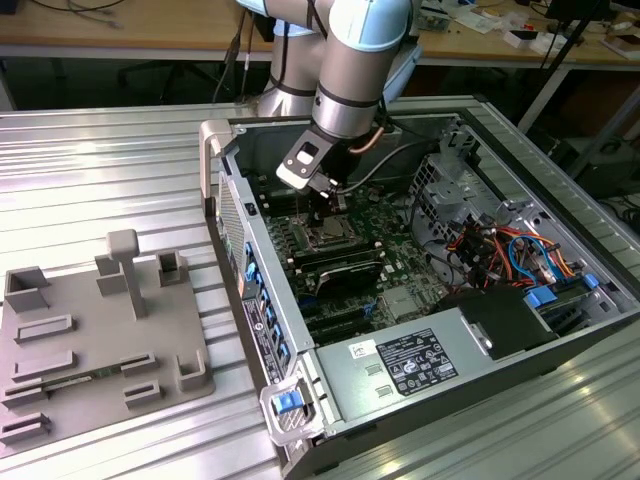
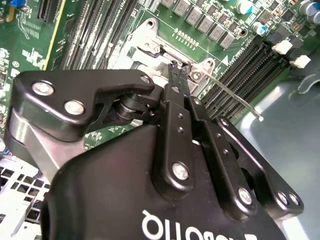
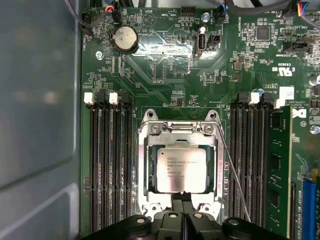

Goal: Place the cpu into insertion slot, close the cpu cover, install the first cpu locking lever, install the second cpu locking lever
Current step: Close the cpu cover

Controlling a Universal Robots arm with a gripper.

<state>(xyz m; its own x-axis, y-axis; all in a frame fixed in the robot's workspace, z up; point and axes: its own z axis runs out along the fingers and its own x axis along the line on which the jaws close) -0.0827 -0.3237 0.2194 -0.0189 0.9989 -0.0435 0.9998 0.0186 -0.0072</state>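
Observation:
In the first wrist view the cpu (image 3: 181,169) lies flat in the socket, its dull silver top facing up. The silvery cpu cover (image 3: 142,170) lies down around it like a frame. A thin wire locking lever (image 3: 235,175) runs at a slant off one side of the socket, away from the frame; it also shows as a raised lever (image 2: 235,97) in the second wrist view. My gripper (image 3: 183,200) is shut, fingertips together at the socket's edge just beyond the cpu, with nothing visibly between them. The gripper (image 1: 322,215) hangs over the socket inside the open computer case.
Rows of black memory slots (image 3: 110,165) flank the socket on both sides. The case wall (image 1: 255,265), the power supply (image 1: 415,360) and a bundle of coloured cables (image 1: 500,250) surround the board. A grey fixture plate (image 1: 90,340) lies on the table at the exterior view's left.

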